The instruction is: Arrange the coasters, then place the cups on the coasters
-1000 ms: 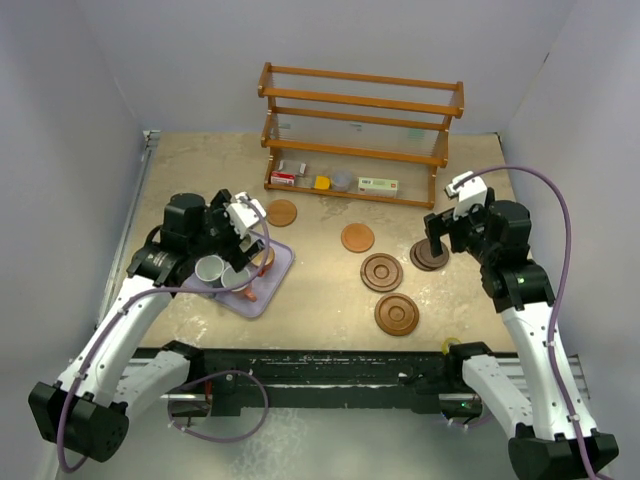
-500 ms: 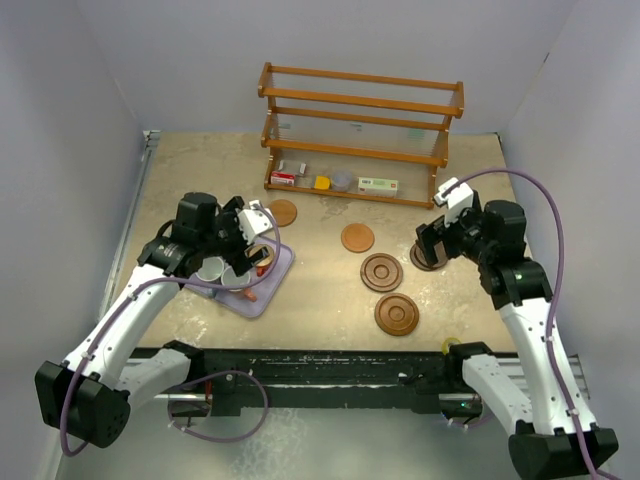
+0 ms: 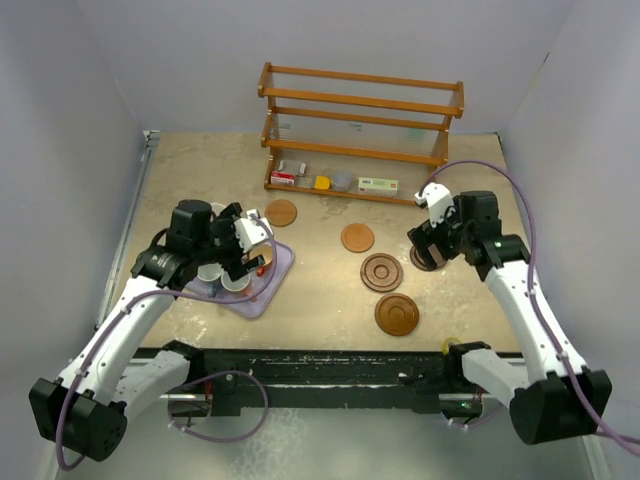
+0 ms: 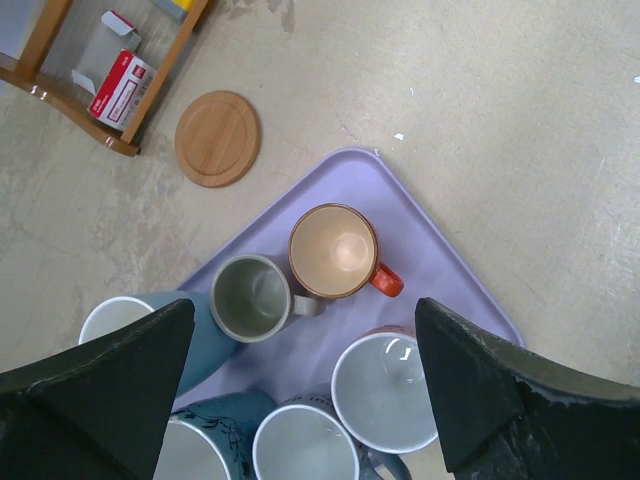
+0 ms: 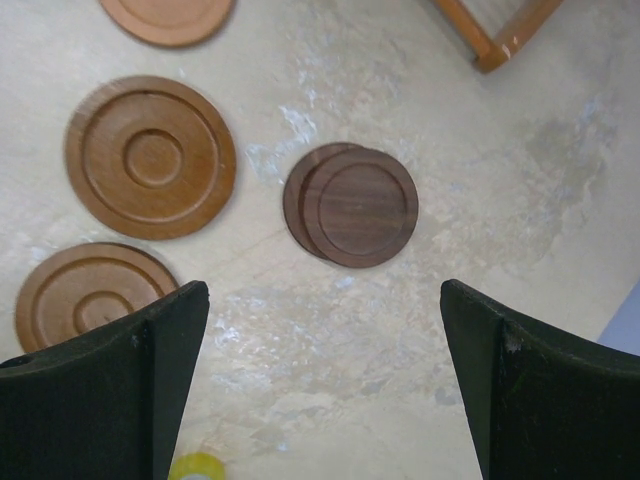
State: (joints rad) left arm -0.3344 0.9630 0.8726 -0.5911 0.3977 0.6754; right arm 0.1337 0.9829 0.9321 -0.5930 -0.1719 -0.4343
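Several cups stand on the lavender tray (image 4: 440,260): a copper-orange cup (image 4: 334,251), a grey-green cup (image 4: 250,297), a white-inside cup (image 4: 385,392) and pale blue cups (image 4: 305,445). My left gripper (image 4: 305,380) hovers open over them (image 3: 245,262), holding nothing. Two dark brown coasters (image 5: 360,206) lie stacked, slightly offset. My right gripper (image 5: 325,390) hangs open just near of them (image 3: 428,245). Two grooved coasters (image 5: 150,157) (image 5: 90,295) lie to their left. Light brown coasters (image 3: 282,212) (image 3: 357,237) rest farther back.
A wooden shelf rack (image 3: 360,135) with small boxes stands at the back; its leg (image 5: 490,30) is close beyond the dark coasters. A small yellow object (image 5: 197,467) sits at the near table edge. Grey walls enclose both sides.
My left gripper has come down closer over the cups on the tray. My right arm has come lower, over the stacked dark coasters.
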